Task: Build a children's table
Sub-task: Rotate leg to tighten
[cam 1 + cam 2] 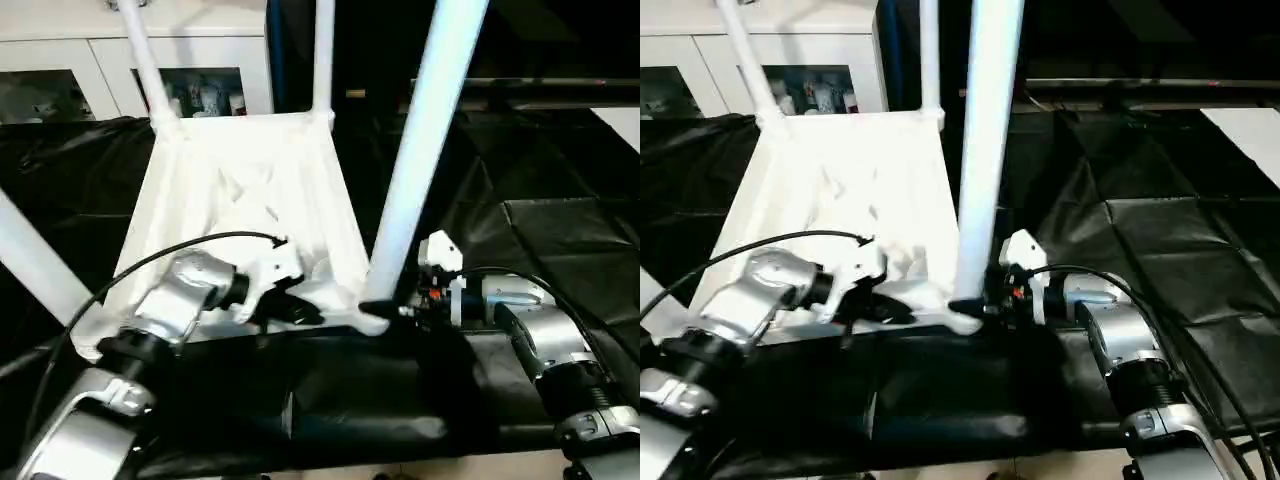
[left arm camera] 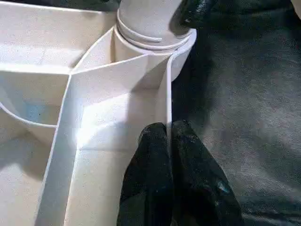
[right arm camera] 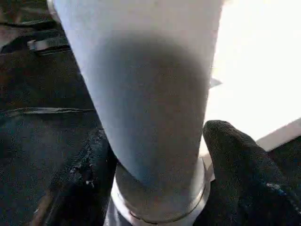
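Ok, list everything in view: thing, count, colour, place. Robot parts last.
table top: one, white, upside down on the black covering, ribbed underside up.
legs: four, white, standing up from the corner sockets.
black covering: one, black, spread under the table.
cabinet: one, white with glass doors, behind the table.
left gripper: one, black, jaws pinching the table top's near edge wall.
right gripper: one, black, jaws either side of the near right leg's base.
forearms: two, silver, at the near edge.

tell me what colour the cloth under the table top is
Black; the cloth shows best in the right eye view.
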Motion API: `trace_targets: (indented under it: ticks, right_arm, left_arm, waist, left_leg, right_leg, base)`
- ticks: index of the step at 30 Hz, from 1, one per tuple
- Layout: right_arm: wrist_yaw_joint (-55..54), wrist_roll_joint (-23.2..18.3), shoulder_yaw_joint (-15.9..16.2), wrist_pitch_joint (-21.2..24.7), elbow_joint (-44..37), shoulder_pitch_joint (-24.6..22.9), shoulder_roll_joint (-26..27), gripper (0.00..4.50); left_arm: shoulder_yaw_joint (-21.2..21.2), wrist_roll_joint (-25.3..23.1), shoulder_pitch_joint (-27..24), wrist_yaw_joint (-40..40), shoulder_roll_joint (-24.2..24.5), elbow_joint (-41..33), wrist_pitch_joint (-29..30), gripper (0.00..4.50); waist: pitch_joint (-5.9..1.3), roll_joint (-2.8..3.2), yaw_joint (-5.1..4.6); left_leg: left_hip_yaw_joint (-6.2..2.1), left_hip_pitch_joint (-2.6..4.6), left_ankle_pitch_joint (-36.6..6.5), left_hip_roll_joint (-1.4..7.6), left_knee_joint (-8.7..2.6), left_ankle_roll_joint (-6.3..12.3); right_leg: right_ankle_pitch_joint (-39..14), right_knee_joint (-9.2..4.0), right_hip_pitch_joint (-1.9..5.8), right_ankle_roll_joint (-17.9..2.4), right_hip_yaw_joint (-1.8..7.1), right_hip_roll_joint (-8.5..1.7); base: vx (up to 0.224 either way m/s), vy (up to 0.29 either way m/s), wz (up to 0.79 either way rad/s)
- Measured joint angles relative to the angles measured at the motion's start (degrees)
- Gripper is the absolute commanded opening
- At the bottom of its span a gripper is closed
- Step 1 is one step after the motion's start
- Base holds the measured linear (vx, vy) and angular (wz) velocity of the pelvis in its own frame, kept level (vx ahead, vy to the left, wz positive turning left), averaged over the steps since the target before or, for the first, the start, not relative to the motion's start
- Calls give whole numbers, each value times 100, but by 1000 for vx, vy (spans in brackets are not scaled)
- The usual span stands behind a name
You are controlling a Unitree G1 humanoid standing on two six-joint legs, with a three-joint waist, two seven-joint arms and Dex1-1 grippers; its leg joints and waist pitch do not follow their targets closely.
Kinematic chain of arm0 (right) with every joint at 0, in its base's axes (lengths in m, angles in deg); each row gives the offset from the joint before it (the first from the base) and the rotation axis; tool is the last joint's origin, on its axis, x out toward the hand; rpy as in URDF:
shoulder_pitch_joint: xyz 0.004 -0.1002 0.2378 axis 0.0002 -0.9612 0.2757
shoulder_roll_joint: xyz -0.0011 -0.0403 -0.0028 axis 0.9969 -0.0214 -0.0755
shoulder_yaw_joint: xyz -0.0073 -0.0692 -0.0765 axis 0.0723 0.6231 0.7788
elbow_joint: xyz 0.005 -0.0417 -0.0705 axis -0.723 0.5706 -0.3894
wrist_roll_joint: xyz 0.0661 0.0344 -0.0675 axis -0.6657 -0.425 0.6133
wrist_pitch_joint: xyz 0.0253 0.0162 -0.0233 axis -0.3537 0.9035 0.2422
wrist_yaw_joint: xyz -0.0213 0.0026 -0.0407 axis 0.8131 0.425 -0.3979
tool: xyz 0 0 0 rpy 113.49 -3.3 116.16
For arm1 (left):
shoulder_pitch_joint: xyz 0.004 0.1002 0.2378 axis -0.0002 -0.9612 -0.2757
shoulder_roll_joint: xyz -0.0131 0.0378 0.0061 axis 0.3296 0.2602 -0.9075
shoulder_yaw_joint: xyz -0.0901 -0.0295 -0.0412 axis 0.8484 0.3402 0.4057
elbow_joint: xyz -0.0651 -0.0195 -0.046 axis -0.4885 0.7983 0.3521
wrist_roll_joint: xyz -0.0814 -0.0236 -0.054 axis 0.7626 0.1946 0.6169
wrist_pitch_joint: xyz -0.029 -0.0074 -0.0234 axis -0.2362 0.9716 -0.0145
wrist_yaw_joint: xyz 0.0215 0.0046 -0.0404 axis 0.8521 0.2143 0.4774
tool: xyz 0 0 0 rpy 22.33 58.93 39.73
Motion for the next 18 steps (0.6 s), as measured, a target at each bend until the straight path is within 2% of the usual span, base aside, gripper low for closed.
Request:
trace_targets:
  ticks: [3,5,12,15,18]
  right_arm:
    - [100,-18,31,26,-14,-1,2,253]
    - [103,-21,31,40,-26,-1,3,224]
    - [-213,-25,-55,52,-218,-192,127,208]
    - [-1113,38,-344,174,-144,-219,439,206]
    - [-2414,85,-742,371,-59,-233,993,204]
  left_arm:
    - [2,8,-27,-11,18,-50,43,0]
    - [6,9,-30,-11,20,-64,56,0]
    - [80,16,-55,188,-89,-72,121,0]
    - [227,-69,-2,872,-350,100,157,0]
    - [315,-288,139,1696,-741,317,238,0]
  waist:
    - [0,-1,-4]
    - [0,-1,-6]
    - [-1,-3,-5]
    - [-1,-4,-25]
    - [-2,-14,-121]
  left_leg:
    - [0,-1,1,0,4,0]
    - [0,-3,1,-1,7,0]
    - [-1,5,1,-1,8,0]
    - [-2,10,3,-2,11,-4]
    - [-6,10,4,-6,11,-6]
  right_leg:
    - [0,0,3,1,2,0]
    - [0,0,3,1,4,0]
    - [1,2,17,2,4,0]
    - [-1,0,21,27,6,0]
    - [-5,-4,25,39,10,0]
  base:
    - [0,0,0]
    - [0,0,0]
    - [0,0,0]
    - [0,0,0]
    - [0,0,0]
